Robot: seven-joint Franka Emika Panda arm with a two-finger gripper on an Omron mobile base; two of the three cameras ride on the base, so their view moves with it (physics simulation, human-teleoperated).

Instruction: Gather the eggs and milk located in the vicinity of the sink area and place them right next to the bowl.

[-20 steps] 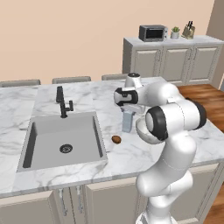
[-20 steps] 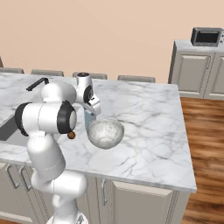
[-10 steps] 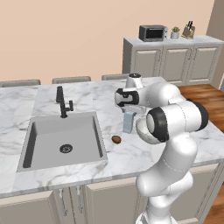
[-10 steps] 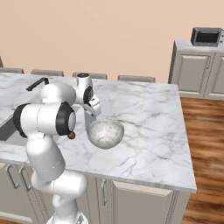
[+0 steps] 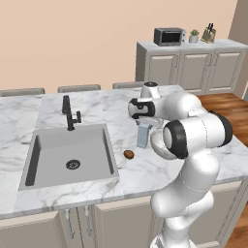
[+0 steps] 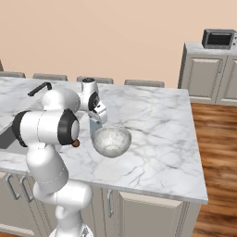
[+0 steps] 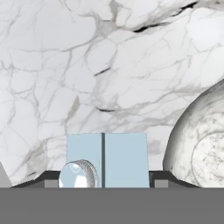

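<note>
One brown egg (image 5: pixel 128 154) lies on the marble counter (image 5: pixel 48 109) in the left base view, just beside the right rim of the sink (image 5: pixel 70 155) with its round drain and black faucet (image 5: pixel 69 113). To the egg's right the milk carton (image 5: pixel 143 135) stands upright, its top under the gripper (image 5: pixel 145 124), which comes down on it from above. The bowl (image 5: pixel 157 143) sits just right of the carton, mostly hidden by the robot's elbow. A microwave (image 5: pixel 169 36) stands on the far cabinet.

From the right base view, the gripper (image 6: pixel 96 120) hangs over the blue carton (image 6: pixel 95 126), which stands just beside the left rim of the speckled bowl (image 6: pixel 111 140) (whether the two touch cannot be told). A small orange-brown egg (image 6: pixel 75 143) peeks out beside the arm's elbow, left of the bowl.

Along the hand view, the milk (image 7: pixel 107 159) sits between the two dark fingertips (image 7: pixel 159 179), its gabled top and round cap facing the camera. The fingers are set narrow, about the carton's width, one at each side of it, closed on the carton. The bowl (image 7: pixel 199 144) curves in at the right, near the carton with a strip of marble between.
</note>
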